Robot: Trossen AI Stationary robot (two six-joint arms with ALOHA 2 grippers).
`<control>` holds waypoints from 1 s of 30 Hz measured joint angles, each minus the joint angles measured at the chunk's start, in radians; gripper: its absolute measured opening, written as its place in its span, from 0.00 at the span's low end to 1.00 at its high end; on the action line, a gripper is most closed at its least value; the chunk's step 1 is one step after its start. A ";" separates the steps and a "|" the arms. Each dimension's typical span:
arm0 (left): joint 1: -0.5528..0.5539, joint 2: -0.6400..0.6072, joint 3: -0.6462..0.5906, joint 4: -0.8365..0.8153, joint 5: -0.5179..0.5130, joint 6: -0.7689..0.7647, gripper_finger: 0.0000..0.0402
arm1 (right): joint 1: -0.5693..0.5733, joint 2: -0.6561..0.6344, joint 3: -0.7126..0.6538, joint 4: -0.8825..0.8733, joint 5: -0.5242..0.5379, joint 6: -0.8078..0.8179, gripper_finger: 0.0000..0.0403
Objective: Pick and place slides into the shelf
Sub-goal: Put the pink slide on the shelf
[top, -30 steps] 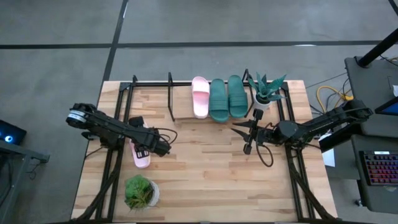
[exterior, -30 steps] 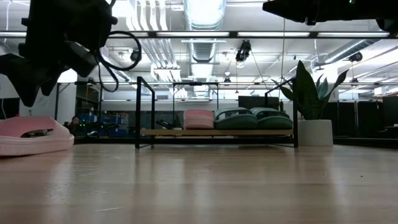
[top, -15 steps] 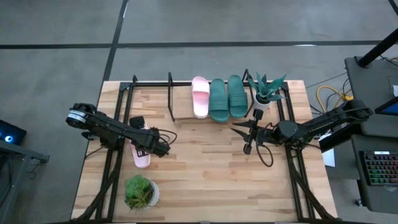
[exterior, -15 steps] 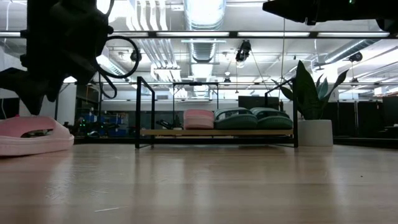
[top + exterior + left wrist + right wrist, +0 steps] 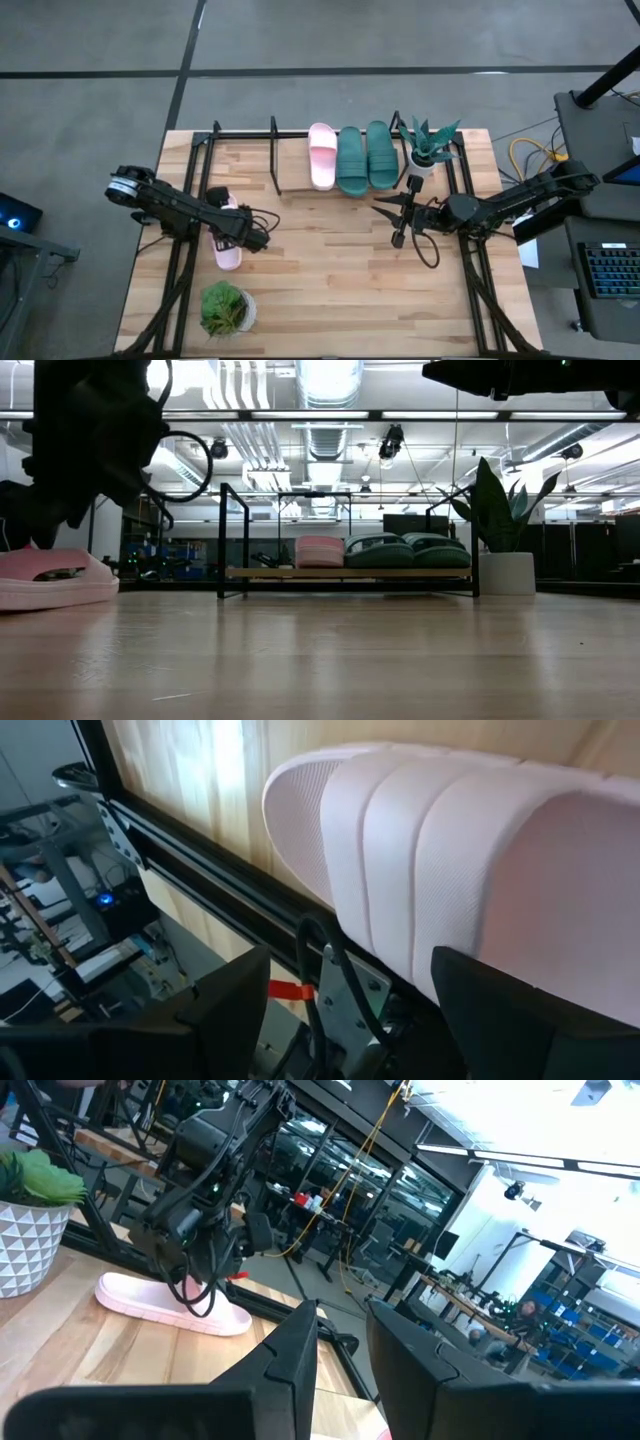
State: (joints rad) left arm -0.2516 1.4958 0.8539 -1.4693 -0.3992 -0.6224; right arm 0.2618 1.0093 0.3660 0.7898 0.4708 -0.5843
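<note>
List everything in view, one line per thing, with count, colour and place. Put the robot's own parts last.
Table: one, pale wood, under everything.
Shelf: one, black rods with a wood base, at the table's far edge.
Pink slide on the shelf: one, light pink, leftmost of the three there.
Teal slides: two, dark teal, side by side on the shelf right of the pink one.
Loose pink slide: one, light pink, flat on the table's left side.
Spiky plant: one, green in a white pot, right of the shelf.
Bushy plant: one, green in a patterned pot, near left corner.
Left pincer: open, low at the loose pink slide.
Right pincer: nearly closed, empty, above the table's right side.
</note>
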 joint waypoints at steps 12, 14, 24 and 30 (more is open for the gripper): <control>0.000 -0.065 0.006 0.001 0.003 -0.001 0.65 | 0.000 0.000 0.000 0.000 0.000 0.000 0.20; -0.001 -0.093 0.011 0.003 0.003 -0.010 0.65 | 0.000 0.000 0.000 0.000 0.000 0.000 0.20; -0.038 -0.249 0.005 0.194 0.059 -0.019 0.65 | 0.000 0.000 0.000 0.000 0.000 0.000 0.20; -0.051 -0.224 -0.030 0.188 0.028 -0.017 0.65 | 0.000 0.000 0.000 0.000 0.000 0.000 0.20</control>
State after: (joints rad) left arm -0.3030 1.2717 0.8239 -1.2809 -0.3711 -0.6394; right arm 0.2615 1.0096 0.3660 0.7895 0.4709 -0.5842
